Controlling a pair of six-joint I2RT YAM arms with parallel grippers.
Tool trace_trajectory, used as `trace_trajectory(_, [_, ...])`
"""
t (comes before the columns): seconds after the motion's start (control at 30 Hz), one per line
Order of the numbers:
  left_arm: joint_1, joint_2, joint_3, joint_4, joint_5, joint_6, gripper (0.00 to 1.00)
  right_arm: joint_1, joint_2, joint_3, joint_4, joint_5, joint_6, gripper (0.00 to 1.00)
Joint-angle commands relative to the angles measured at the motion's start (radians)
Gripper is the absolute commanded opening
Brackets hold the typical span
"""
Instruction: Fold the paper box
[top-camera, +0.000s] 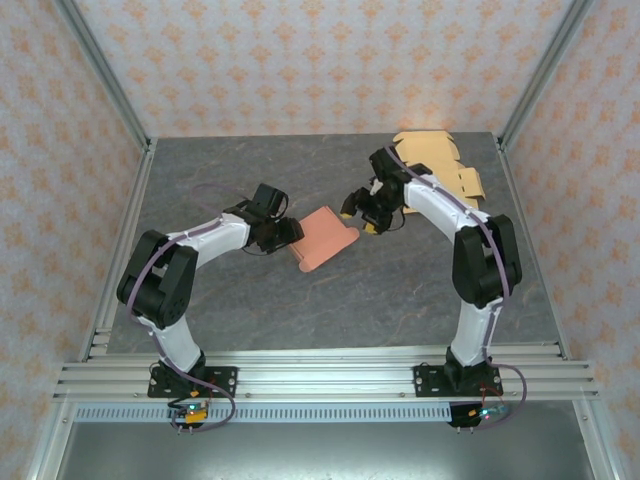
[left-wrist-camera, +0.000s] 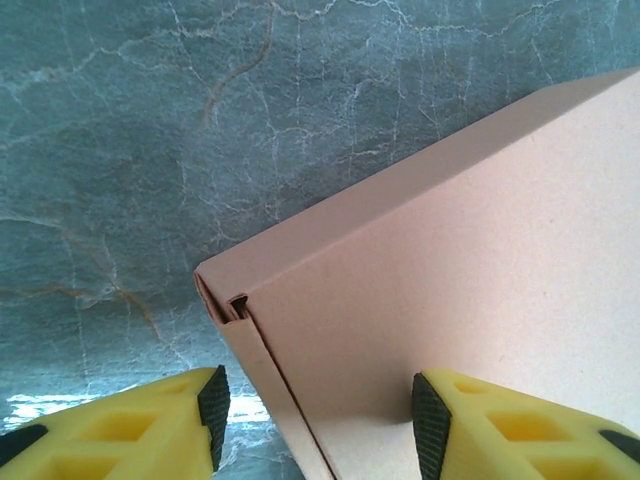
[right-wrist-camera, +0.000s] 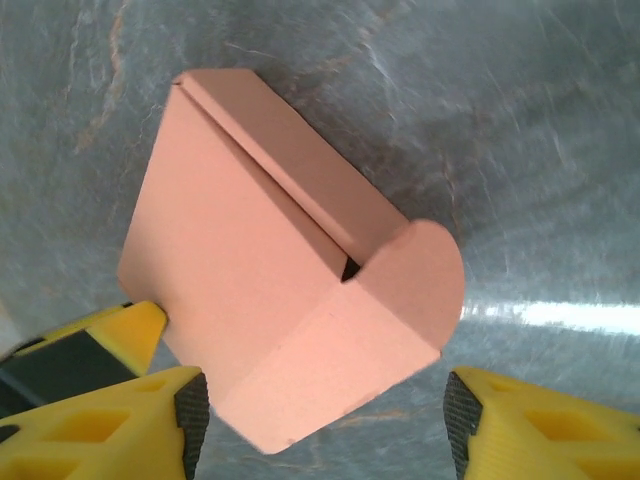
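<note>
The paper box looks light, thin card (crushes easily). Both agape, left gripper straddles one end and right gripper is still short of the other. Pinch along the folded edges.

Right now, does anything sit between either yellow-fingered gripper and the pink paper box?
Nothing visible does. The pink folded paper box lies on the grey marbled table. The left gripper straddles one corner with open jaws, the right gripper is still short of its rounded flap end. The tan cardboard blanks lie behind the right arm, out of the way.
</note>
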Motion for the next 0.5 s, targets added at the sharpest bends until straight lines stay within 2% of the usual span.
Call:
trace_trajectory(0.0, [0.0, -0.078, 0.007, -0.045, -0.019, 0.045, 0.56, 0.017, 0.025, 0.092, -0.053, 0.119, -0.275, 0.65])
trace_trajectory(0.1, [0.019, -0.089, 0.018, -0.079, 0.006, 0.055, 0.58, 0.017, 0.074, 0.117, -0.035, 0.126, -0.34, 0.64])
trace_trajectory(0.23, [0.034, -0.121, -0.019, -0.071, 0.034, 0.048, 0.58, 0.029, 0.136, 0.095, 0.0, 0.076, -0.349, 0.65])
trace_trajectory(0.47, [0.021, -0.121, -0.083, -0.077, 0.049, 0.079, 0.63, 0.064, 0.204, 0.045, 0.009, 0.248, -0.344, 0.67])
